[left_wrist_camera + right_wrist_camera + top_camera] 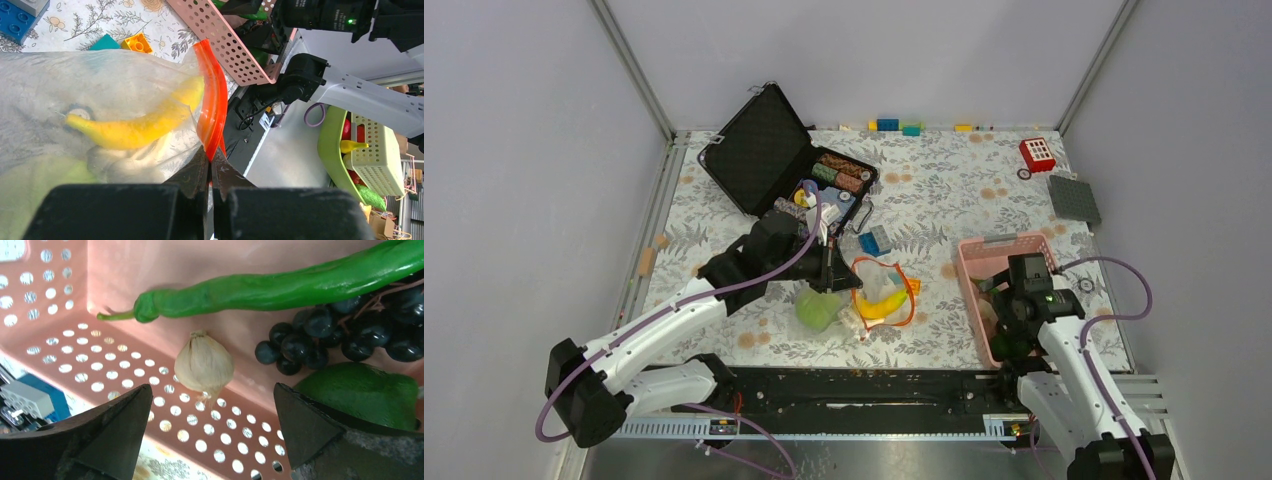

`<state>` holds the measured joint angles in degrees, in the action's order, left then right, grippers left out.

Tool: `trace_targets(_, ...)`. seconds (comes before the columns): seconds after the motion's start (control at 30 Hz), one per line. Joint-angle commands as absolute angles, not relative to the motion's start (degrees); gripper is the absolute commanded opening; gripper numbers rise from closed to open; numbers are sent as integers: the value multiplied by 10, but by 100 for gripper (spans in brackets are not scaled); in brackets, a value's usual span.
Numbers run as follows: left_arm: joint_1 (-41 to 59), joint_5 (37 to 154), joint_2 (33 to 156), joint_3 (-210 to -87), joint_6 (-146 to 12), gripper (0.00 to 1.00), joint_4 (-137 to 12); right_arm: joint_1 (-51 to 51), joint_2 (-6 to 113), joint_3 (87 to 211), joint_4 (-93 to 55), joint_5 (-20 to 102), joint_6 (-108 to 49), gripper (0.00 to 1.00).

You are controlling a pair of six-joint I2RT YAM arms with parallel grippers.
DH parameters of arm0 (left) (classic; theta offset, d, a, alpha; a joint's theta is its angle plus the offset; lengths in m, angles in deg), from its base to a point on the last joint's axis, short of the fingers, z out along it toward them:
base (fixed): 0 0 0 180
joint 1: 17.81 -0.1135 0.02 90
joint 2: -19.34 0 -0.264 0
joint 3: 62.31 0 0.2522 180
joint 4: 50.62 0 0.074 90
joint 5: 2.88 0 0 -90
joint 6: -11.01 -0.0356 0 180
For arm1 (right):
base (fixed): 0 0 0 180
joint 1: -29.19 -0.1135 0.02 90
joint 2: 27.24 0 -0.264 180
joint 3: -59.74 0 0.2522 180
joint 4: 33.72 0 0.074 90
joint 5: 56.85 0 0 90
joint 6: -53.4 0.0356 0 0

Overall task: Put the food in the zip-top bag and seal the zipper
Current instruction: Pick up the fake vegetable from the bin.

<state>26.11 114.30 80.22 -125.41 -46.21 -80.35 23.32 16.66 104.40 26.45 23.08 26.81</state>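
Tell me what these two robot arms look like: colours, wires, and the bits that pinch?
Both the left arm and right arm have white shells with chunky black joints. A purple cable loops along each. The fingers are black, wedge-shaped and taper to a point, with a matte, slightly scuffed surface. A small green light glows on the right arm's black wrist block.

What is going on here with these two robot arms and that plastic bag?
The left gripper is shut on the orange-red zipper of the clear zip-top bag, pinching its mouth. A yellow piece already lies inside the bag. The right gripper hangs open over the pink basket, aimed at a white garlic bulb, with a long green pepper and dark grapes nearby. The zipper is not yet sealed.
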Motion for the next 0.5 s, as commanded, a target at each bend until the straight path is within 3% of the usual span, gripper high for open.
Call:
trace_targets(0.0, 257, 1163, 798, -1259, -473, 0, -768, 244, 186, 1022, 189, 188, 346, 100)
trace_targets(0.47, 251, 1155, 805, -1260, -473, 0, -771, 258, 265, 1028, 165, 55, 381, 100)
